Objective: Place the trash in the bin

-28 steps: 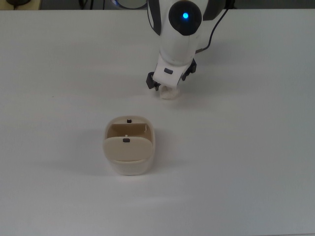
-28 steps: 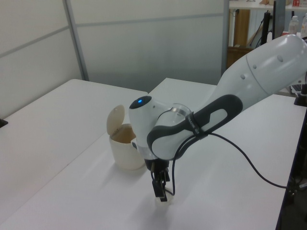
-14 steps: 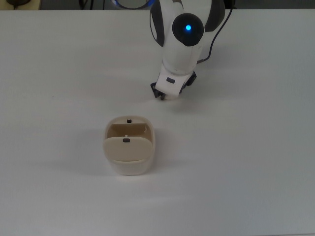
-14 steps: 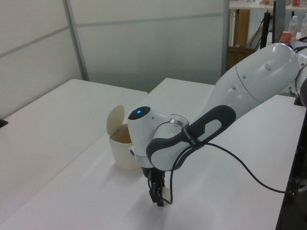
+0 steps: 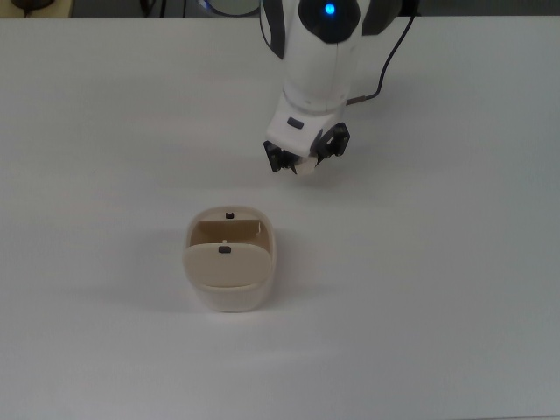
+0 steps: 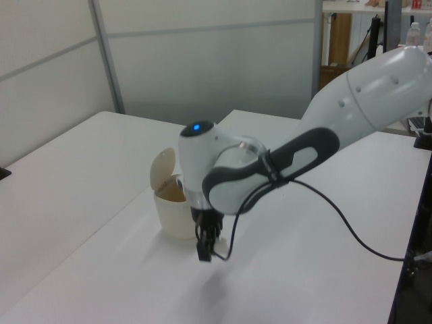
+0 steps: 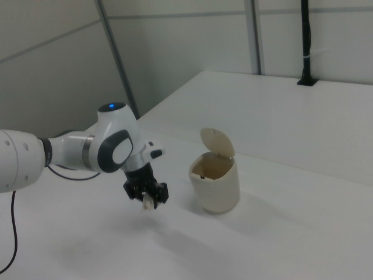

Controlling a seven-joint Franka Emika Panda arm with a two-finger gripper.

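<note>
My gripper [image 5: 303,163] [image 6: 207,252] [image 7: 147,199] is shut on the trash [image 7: 148,203], a small crumpled white paper wad [image 5: 305,164] [image 6: 213,251], and holds it in the air above the white table. The cream-beige bin [image 5: 229,259] [image 6: 172,206] [image 7: 215,179] stands with its flap lid tipped up and its mouth open. In the top view the gripper hangs above and to the right of the bin, apart from it. In the right view it is at the bin's left, about level with the bin's middle.
A black cable [image 6: 337,216] trails from the arm across the white table [image 5: 437,289]. Grey wall panels [image 6: 202,61] stand behind the table in the left view, and a dark post [image 7: 305,41] rises at the far edge in the right view.
The gripper closed on the paper wad on the table and has lifted it clear of the surface. The bin has not moved.
</note>
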